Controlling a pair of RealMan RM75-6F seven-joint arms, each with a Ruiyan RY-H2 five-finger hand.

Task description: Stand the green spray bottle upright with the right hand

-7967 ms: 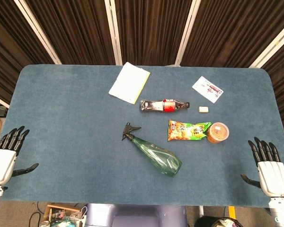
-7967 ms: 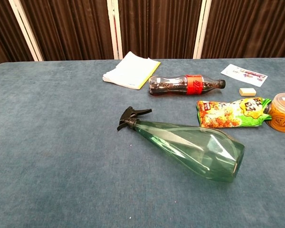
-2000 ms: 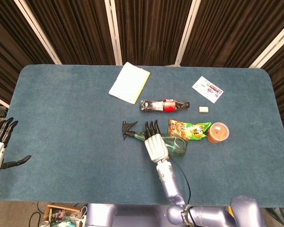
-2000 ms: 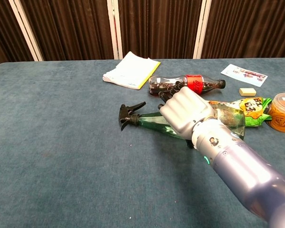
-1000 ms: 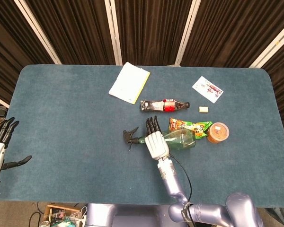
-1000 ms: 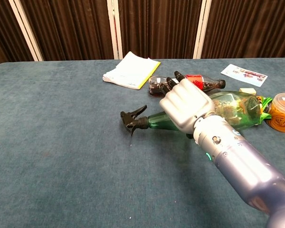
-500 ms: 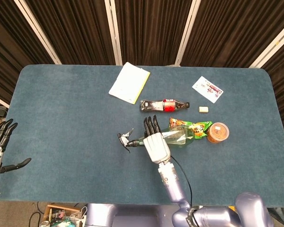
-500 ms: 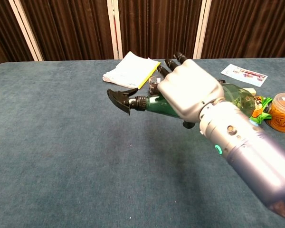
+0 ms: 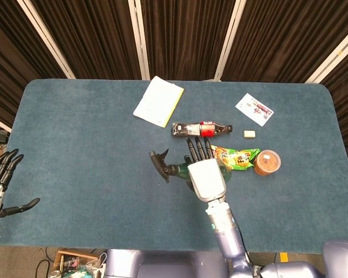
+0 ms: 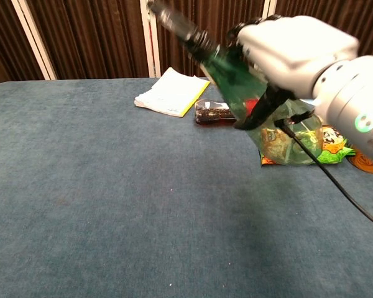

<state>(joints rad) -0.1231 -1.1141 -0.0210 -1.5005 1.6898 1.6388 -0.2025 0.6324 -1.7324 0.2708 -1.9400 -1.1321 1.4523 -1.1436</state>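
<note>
My right hand grips the green spray bottle around its body and holds it in the air, tilted, with the black trigger head up and to the left. The bottle's wide base hangs low near the snack bag. In the head view most of the green body is hidden under the hand. My left hand is open at the table's left front edge, holding nothing.
A cola bottle lies behind the right hand. The snack bag and an orange cup sit to its right. A yellow-edged notepad, a card and a small eraser lie farther back on the blue table.
The right hand has lifted the spray bottle well off the table and tipped its nozzle end upward. The left hand has barely moved.
</note>
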